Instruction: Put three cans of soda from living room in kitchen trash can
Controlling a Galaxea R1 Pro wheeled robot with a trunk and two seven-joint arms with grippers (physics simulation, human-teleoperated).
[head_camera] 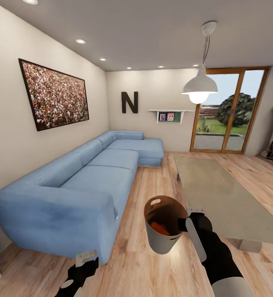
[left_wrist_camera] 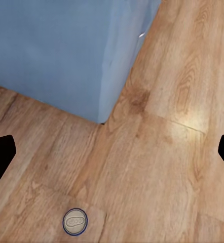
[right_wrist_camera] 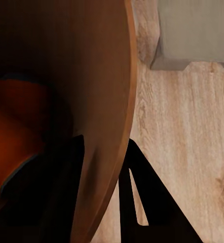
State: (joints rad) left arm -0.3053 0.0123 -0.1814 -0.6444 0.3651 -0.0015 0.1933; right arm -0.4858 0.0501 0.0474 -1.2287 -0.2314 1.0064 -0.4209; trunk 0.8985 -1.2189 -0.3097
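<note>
Soda can [left_wrist_camera: 74, 221] stands upright on the wood floor directly beneath the left gripper [left_wrist_camera: 112, 157], whose fingers are spread wide. Right gripper [head_camera: 189, 223] pinches the trash can's [head_camera: 163, 243] rim, with orange cans [head_camera: 159, 228] inside.

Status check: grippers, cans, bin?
Right gripper shut on the trash can rim, bin held off the floor. Orange can inside. Left gripper open above another can standing on the floor beside the sofa.
</note>
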